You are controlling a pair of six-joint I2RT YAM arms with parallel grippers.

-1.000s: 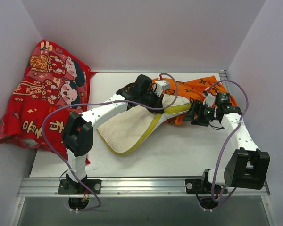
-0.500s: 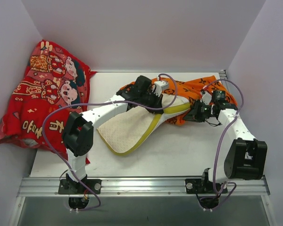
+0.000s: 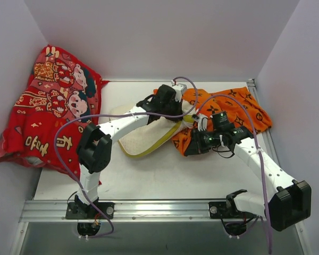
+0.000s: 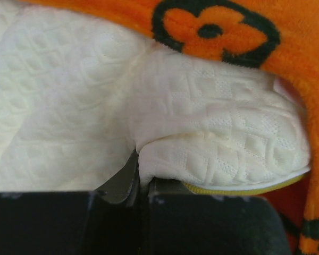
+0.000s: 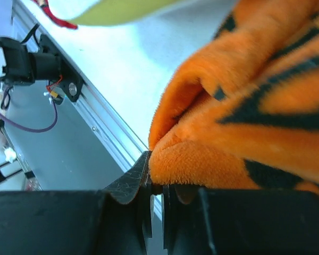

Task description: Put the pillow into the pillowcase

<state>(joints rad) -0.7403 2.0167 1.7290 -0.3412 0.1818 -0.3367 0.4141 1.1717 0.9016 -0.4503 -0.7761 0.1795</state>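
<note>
The cream-white pillow (image 3: pixel 132 139), with its yellow-green band, lies slanted at mid-table. Its far end is tucked under the orange black-patterned pillowcase (image 3: pixel 231 106). My left gripper (image 3: pixel 178 104) is at that end, shut on a bunched fold of the pillow (image 4: pixel 95 106) right at the pillowcase's edge (image 4: pixel 228 26); the left gripper (image 4: pixel 141 180) pinches the cream fabric. My right gripper (image 3: pixel 188 144) is shut on the pillowcase's near-left edge. In the right wrist view the right gripper (image 5: pixel 155 186) bites a folded orange hem (image 5: pixel 239 106). The pillow's yellow band (image 5: pixel 111 11) shows beyond it.
A red cartoon-printed cloth (image 3: pixel 48 106) is heaped against the left wall. White walls close in the left, back and right. A metal rail (image 3: pixel 159 210) with both arm bases runs along the near edge. Purple cables (image 3: pixel 64 133) loop over the arms.
The right gripper has shut on the pillowcase's edge and drawn it left and nearer. The left gripper has carried the pillow's end a little further back, and the pillowcase now lies spread out more.
</note>
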